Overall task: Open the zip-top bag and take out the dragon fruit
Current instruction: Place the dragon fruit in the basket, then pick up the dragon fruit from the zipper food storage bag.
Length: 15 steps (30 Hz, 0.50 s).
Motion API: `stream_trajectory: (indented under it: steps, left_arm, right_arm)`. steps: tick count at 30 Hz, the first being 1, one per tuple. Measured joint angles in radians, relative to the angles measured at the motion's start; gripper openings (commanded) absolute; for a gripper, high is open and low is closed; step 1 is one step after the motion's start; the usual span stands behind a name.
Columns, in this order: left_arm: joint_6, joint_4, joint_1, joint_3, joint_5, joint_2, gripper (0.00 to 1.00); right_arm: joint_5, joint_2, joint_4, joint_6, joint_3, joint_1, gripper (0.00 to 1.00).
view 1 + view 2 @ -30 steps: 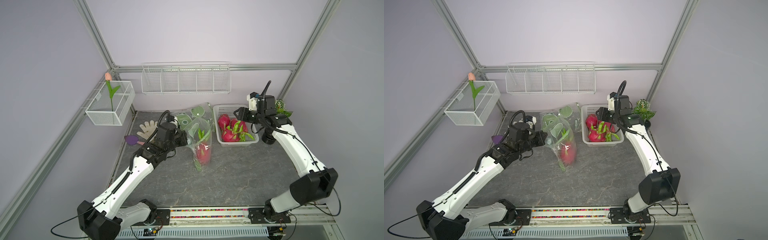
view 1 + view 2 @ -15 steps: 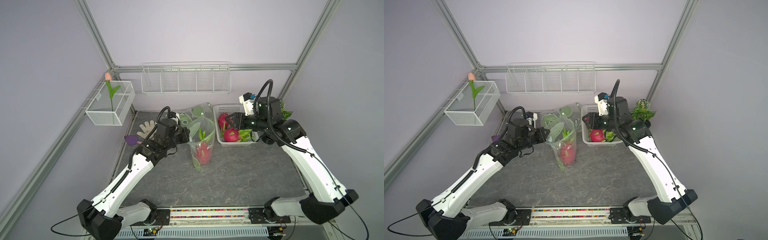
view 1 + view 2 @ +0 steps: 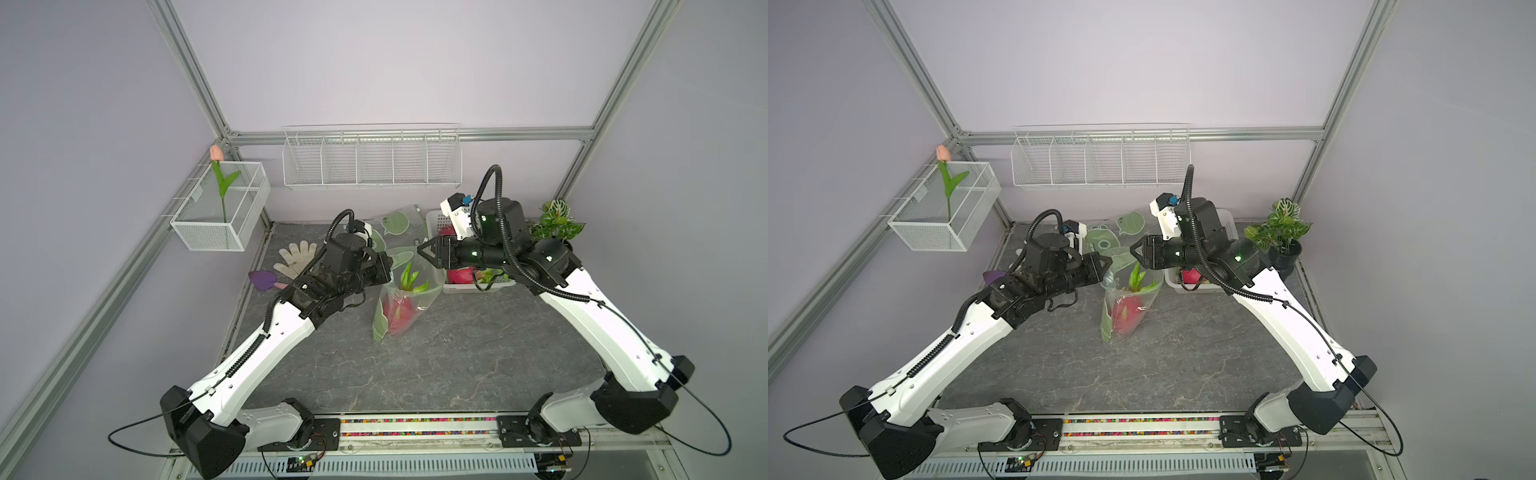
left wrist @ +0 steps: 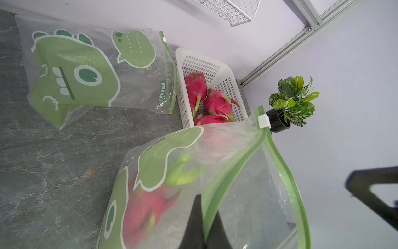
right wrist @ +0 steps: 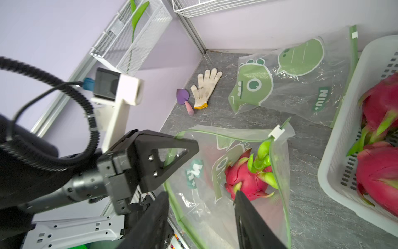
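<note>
A clear zip-top bag (image 3: 419, 291) with a green dinosaur print stands in the middle of the table in both top views, its green zip mouth gaping upward. One magenta dragon fruit (image 5: 245, 179) with green-tipped scales lies inside it, also visible through the plastic (image 4: 144, 211). My left gripper (image 4: 207, 207) is shut on the bag's green rim at its left side (image 3: 388, 266). My right gripper (image 5: 200, 194) is open and hangs over the mouth from the right (image 3: 422, 251), with nothing between its fingers.
A white perforated basket (image 4: 200, 54) at the back right holds three more dragon fruits (image 4: 215, 101). A second flat bag (image 4: 86, 71) lies behind. A glove (image 3: 297, 257) and purple trowel (image 3: 264, 279) lie at back left. A potted plant (image 3: 557, 224) stands in the right corner.
My right arm swung left from over the basket to the bag's mouth, and its jaws narrowed slightly. My left gripper kept hold of the rim and the mouth now gapes wider.
</note>
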Motion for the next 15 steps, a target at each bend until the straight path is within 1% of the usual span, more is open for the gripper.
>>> stream_trajectory:
  steps: [6, 15]
  left_arm:
    - [-0.022, 0.000, -0.001, 0.000, -0.002, 0.023, 0.00]
    - [-0.040, -0.027, -0.001, 0.000, 0.037, 0.049, 0.00]
  right_arm:
    - [0.016, 0.007, -0.004, 0.030, -0.082, 0.003, 0.51]
    - [0.040, 0.075, -0.041, 0.063, -0.083, 0.015, 0.51]
